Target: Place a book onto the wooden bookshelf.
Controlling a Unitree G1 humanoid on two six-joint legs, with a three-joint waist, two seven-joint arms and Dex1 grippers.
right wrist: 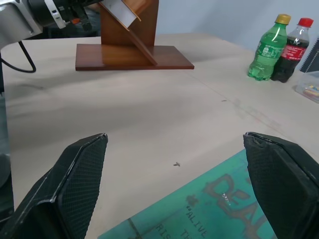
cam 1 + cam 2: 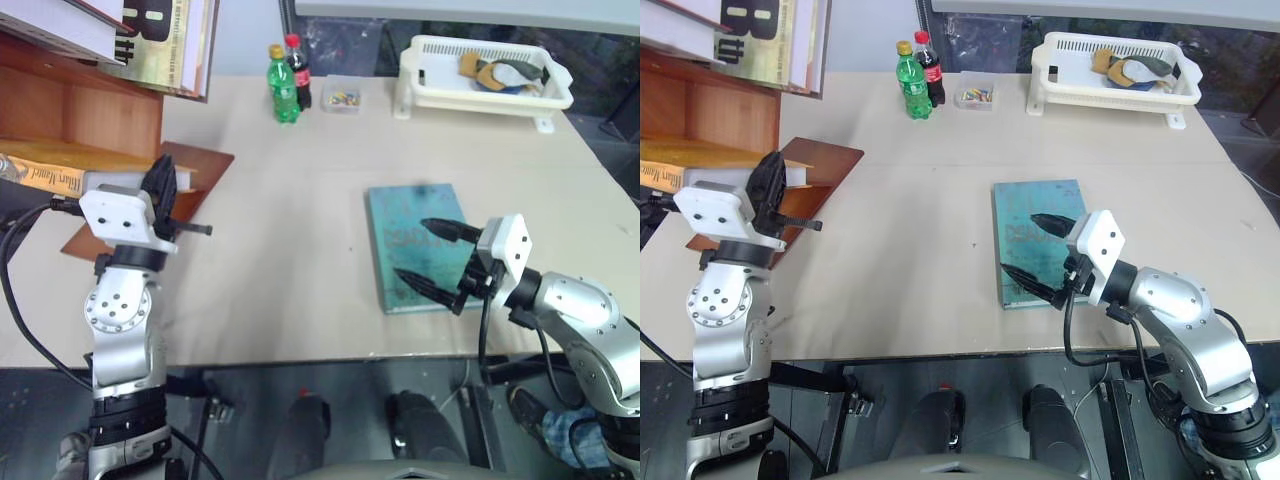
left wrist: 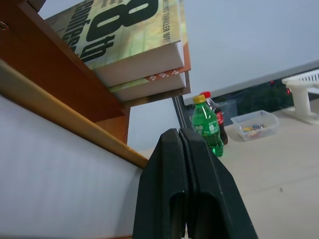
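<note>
The orange-yellow book point(image 2: 42, 178) lies flat on a lower board of the reddish-brown wooden bookshelf point(image 2: 110, 115) at the table's left end. Its white page edges point(image 3: 60, 184) face my left gripper point(image 2: 162, 190). That gripper is shut with nothing in it and sits right beside the page edges; I cannot tell whether it touches them. Over the right side of the table, my right gripper point(image 2: 412, 248) stands open and empty. It hovers above a thin teal book point(image 2: 400, 210) that lies flat on the table.
White and gold books point(image 2: 160, 35) with big numerals rest on the upper shelf. A green bottle point(image 2: 283, 88), a cola bottle point(image 2: 298, 70) and a small clear box point(image 2: 340, 97) stand at the back. A white basket point(image 2: 485, 75) sits at the back right.
</note>
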